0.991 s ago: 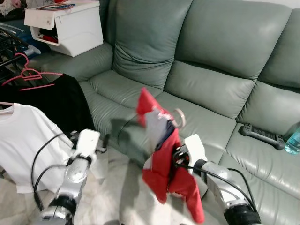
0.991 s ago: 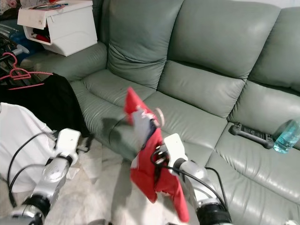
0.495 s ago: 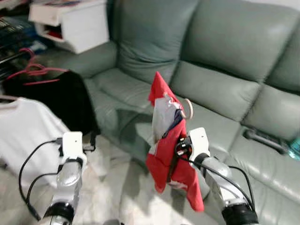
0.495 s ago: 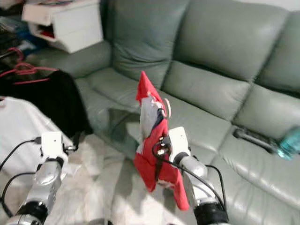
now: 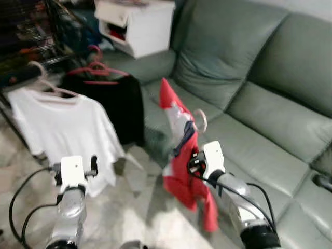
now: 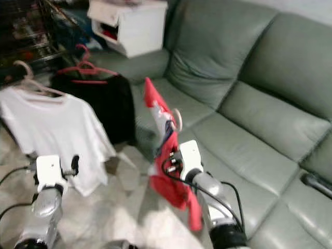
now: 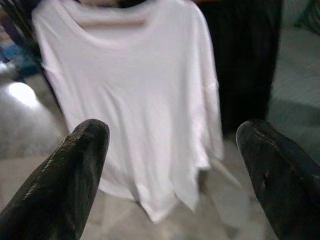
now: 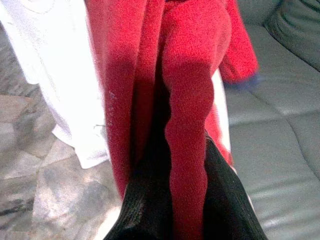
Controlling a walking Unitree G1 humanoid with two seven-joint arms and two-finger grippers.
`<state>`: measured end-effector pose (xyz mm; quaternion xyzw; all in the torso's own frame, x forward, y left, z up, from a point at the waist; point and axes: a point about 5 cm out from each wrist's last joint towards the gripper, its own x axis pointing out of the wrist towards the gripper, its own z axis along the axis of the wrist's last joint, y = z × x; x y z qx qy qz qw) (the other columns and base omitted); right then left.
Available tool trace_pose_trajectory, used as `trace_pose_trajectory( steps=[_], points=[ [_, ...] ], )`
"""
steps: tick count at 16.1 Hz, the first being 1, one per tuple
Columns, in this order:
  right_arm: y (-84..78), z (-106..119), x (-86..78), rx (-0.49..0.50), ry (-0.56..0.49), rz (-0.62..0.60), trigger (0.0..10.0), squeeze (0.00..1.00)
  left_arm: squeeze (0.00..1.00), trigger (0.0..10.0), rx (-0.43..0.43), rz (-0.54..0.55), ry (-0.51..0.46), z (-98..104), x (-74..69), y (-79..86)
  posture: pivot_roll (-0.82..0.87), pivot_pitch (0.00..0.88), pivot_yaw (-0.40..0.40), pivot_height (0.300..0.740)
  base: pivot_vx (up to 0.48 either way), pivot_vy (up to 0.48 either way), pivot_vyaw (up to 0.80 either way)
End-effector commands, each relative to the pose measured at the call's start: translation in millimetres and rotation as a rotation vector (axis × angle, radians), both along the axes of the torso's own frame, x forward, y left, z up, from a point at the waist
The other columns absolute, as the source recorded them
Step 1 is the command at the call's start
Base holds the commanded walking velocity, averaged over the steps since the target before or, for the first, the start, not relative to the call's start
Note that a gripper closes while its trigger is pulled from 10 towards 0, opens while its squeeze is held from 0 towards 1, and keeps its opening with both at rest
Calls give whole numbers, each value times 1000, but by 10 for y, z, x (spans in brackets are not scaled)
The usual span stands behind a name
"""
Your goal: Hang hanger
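Three garments, three hangers. Right gripper [image 8: 175, 200] is clenched on a fuzzy red knit garment [image 5: 181, 171] – it hangs bunched on a pale hanger with a round hook [image 5: 199, 119], held up in front of the grey-green leather sofa [image 5: 270, 104]. Left gripper [image 7: 175, 165] is spread wide, grasping nothing, facing a smooth white T-shirt [image 5: 62, 124] on a beige hanger [image 5: 39, 78]. Just beside it – a black garment [image 5: 122, 104] on a thin pink hanger [image 5: 96, 65]. One white boxy cabinet [image 5: 137, 26] stands on the sofa arm.
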<state>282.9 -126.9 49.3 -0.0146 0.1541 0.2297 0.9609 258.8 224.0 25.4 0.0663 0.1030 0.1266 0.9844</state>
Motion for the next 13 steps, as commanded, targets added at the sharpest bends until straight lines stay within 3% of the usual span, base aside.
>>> trace_pose_trajectory(
  steps=[1,5,13],
  points=[
    [-73,76,58,2,-33,-21,10000,0,0,10000,44,-2,-24,108,73,-74,51,0,-2,740,0,0,0],
    [-68,141,118,11,-66,-51,10000,0,0,10000,113,1,-67,318,62,-35,81,0,20,740,0,0,264],
    [-233,-36,-132,-9,-12,-121,10000,0,0,10000,99,-14,35,123,-187,-75,14,0,4,740,0,0,523]
  ],
)
